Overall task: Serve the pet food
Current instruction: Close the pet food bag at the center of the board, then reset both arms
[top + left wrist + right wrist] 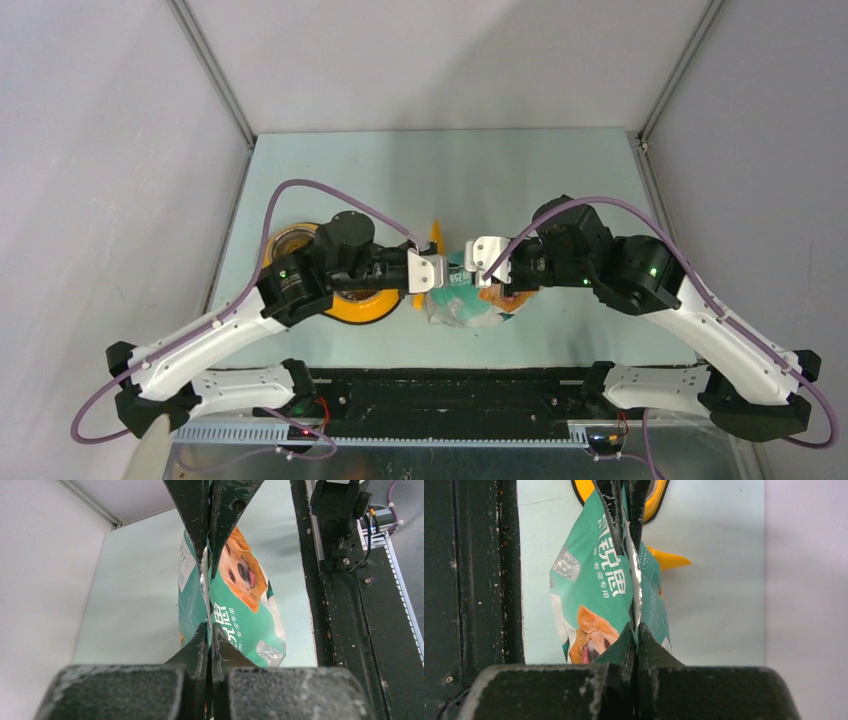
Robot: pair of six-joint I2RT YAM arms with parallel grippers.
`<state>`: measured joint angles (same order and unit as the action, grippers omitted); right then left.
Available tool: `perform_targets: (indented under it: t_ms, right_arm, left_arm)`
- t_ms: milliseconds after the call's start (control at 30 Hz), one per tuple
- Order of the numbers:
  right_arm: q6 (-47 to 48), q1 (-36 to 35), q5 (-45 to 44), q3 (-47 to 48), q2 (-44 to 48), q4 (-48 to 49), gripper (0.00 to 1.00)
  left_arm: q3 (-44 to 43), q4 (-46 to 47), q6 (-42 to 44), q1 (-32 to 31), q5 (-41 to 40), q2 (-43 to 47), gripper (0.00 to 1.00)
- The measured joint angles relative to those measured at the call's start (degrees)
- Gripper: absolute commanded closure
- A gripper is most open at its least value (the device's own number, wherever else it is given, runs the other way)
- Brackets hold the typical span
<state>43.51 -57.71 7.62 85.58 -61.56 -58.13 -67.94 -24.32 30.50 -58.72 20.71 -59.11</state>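
A green-and-white bag with a dog picture (462, 302) stands at the table's middle, between both arms. My left gripper (447, 272) is shut on the bag's top edge from the left. From the right, my right gripper (470, 270) is shut on the same edge. In the left wrist view the bag (242, 622) hangs below the closed left gripper (208, 535), its thin edge pinched in the seam. The right wrist view shows the bag (594, 580) pinched the same way by the right gripper (626, 515). The pet food itself is hidden.
A yellow bowl (352, 308) sits left of the bag, mostly under my left arm; its rim (583, 489) shows in the right wrist view. An orange scoop (437, 238) (669, 560) lies just left of the bag. A black rail (450, 390) runs along the near edge.
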Motion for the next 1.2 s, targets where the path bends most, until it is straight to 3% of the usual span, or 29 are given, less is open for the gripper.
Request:
perform_targets:
  t_ms: [67, 100, 133, 167, 200, 233, 267, 333, 400, 467, 733, 933, 1000, 1133, 1200]
  right_arm:
    - [-0.13, -0.09, 0.02, -0.09, 0.00, 0.22, 1.00]
    - [-0.13, -0.11, 0.07, -0.11, 0.00, 0.24, 0.97]
    - [-0.17, -0.15, 0.04, -0.17, 0.00, 0.33, 0.94]
    - [-0.22, -0.15, 0.04, -0.20, 0.00, 0.35, 0.83]
    - [-0.37, -0.15, 0.02, -0.20, 0.00, 0.39, 0.76]
    - [-0.35, -0.15, 0.17, -0.20, 0.02, 0.63, 0.61]
    - [-0.44, -0.20, 0.37, -0.20, 0.28, 1.66, 0.54]
    - [-0.13, -0.24, 0.74, -0.15, 1.36, 3.58, 0.29]
    - [-0.02, -0.24, 1.20, 0.07, 2.43, 4.11, 0.10]
    - [0.87, -0.24, 2.34, 0.48, 3.37, 4.07, 0.02]
    - [1.14, -0.35, 5.97, 0.66, 5.60, 6.01, 0.01]
    - [-12.26, 2.58, -4.07, -0.85, 9.49, 23.76, 0.01]
    - [-18.75, 7.63, -8.70, -0.39, 9.33, 28.50, 0.01]
    - [-34.51, 28.35, -13.49, 2.58, 6.49, 32.28, 0.01]
    - [-43.30, 40.65, -12.63, 2.45, 4.39, 32.30, 0.01]
  left_arm:
    - [0.17, -0.04, 0.07, 0.00, -0.17, 0.24, 1.00]
    - [0.26, 0.00, 0.09, -0.02, -0.20, 0.33, 0.92]
    - [0.28, -0.02, 0.07, -0.04, -0.26, 0.33, 0.61]
    - [0.28, -0.02, 0.07, -0.04, -0.39, 0.33, 0.17]
    - [0.26, -0.02, 0.44, -0.04, -0.63, 0.33, 0.09]
    - [0.24, -0.31, 0.68, 0.00, -1.09, 0.48, 0.03]
    - [0.24, -0.42, 0.66, 0.13, -1.11, 0.68, 0.02]
    - [0.24, -0.44, 1.05, 0.31, -1.05, 1.40, 0.01]
    - [0.24, -0.26, 1.01, 0.28, -1.01, 2.56, 0.01]
    - [0.24, -0.09, 0.85, 0.28, -0.92, 4.26, 0.01]
    - [-1.84, 4.68, -5.88, 0.26, -4.81, 8.50, 0.01]
    - [-8.28, 11.41, -15.50, 0.48, -29.40, 6.32, 0.01]
    - [-11.72, 12.20, -18.34, 1.36, -37.81, 4.39, 0.00]
    - [-13.42, 11.43, -27.15, 8.07, -50.90, 2.64, 0.01]
    - [-11.89, 8.94, -34.64, 15.32, -53.92, 2.56, 0.01]
